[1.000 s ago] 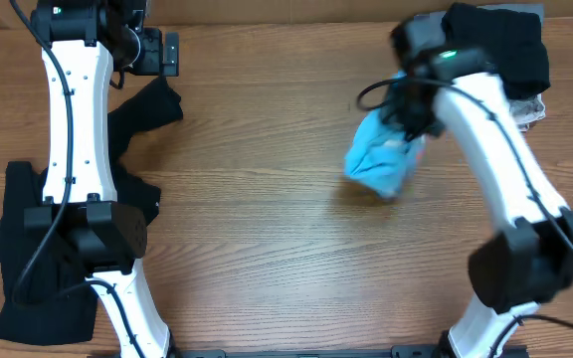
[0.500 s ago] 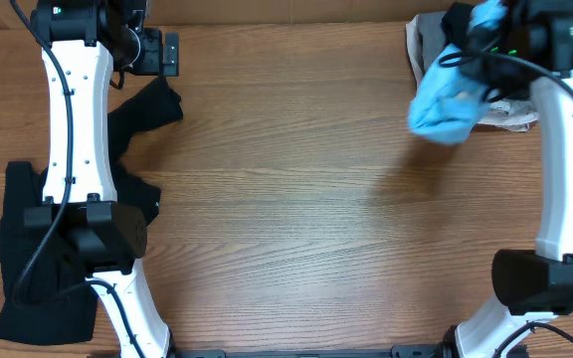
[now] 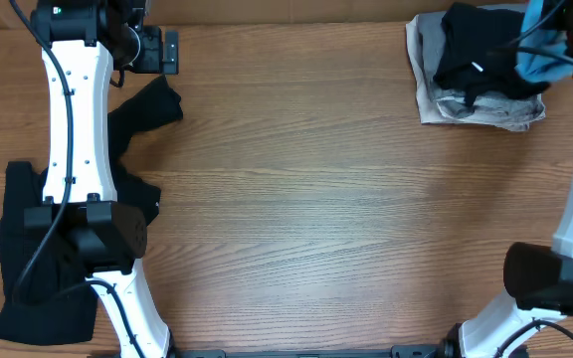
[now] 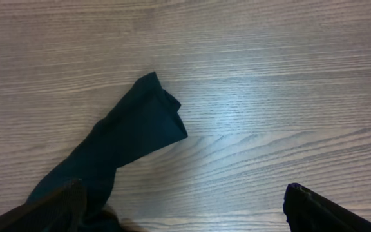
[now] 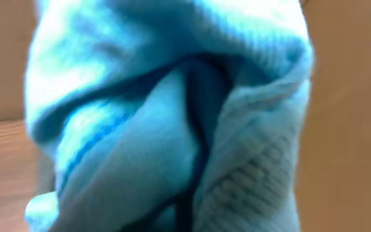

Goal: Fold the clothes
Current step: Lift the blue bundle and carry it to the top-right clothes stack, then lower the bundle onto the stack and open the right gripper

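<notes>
Shows the left gripper [image 4: 182, 193] released, fingers [image 4: 50, 206] spread wide over the wooden table [image 4: 269, 96], with a sleeve of the black long-sleeved top [image 4: 127, 142] lying flat, running from beneath one fingertip out ahead of the gap between them. Finds the right gripper [image 3: 567, 32] clenched on the bunched light blue T-shirt [image 3: 540, 58], its cloth pressed up against the wrist camera and hiding the fingers there. Places that bundle over the right edge of a pile of folded clothes [image 3: 471, 101], dark on grey, lying just beside those fingers.

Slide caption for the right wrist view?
Bunched light blue T-shirt close to the camera, filling nearly the whole frame.
</notes>
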Robot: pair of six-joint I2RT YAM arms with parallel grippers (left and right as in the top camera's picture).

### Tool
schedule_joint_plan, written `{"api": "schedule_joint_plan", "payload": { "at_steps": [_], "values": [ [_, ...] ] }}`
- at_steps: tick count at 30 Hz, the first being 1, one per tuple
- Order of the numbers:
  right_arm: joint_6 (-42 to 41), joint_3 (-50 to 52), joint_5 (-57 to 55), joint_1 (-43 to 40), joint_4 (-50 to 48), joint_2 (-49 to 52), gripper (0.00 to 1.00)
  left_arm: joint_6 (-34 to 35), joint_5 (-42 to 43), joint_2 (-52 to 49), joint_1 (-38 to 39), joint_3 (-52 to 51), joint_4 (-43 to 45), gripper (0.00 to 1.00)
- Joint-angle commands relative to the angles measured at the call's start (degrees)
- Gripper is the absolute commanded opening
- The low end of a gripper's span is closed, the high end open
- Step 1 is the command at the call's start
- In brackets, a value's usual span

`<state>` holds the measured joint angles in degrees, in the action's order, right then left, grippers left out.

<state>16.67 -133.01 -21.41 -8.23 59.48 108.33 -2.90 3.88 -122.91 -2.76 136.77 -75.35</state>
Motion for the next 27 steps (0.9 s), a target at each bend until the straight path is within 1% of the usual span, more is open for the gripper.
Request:
{"api": "schedule_joint_plan", "payload": {
  "at_steps": [1, 7, 15, 24, 27],
  "values": [
    [10.95, -1.6, -4.5, -0.94, -2.93, 3.45, 0.04, 1.6, 0.24, 0.33, -0.22, 0.94, 0.72, 1.0],
    [12.55, -1.57, -4.46, -3.13, -7.96, 9.88, 0.04, 2.73, 0.22, 0.33, -0.22, 0.94, 1.75, 1.0],
    [13.4, -1.57, -4.31, -3.85, -9.99, 16.0, 0.04, 3.34, 0.22, 0.33, -0.2, 0.94, 2.64, 1.0],
    [13.33, -1.57, -3.91, -2.47, -11.89, 17.4, 0.04, 3.34, 0.22, 0.33, -0.2, 0.94, 4.07, 1.0],
    [13.27, -1.57, -2.25, -1.27, -12.02, 17.46, 0.04, 3.32, 0.2, 0.33, -0.22, 0.94, 4.09, 1.0]
  ]
}}
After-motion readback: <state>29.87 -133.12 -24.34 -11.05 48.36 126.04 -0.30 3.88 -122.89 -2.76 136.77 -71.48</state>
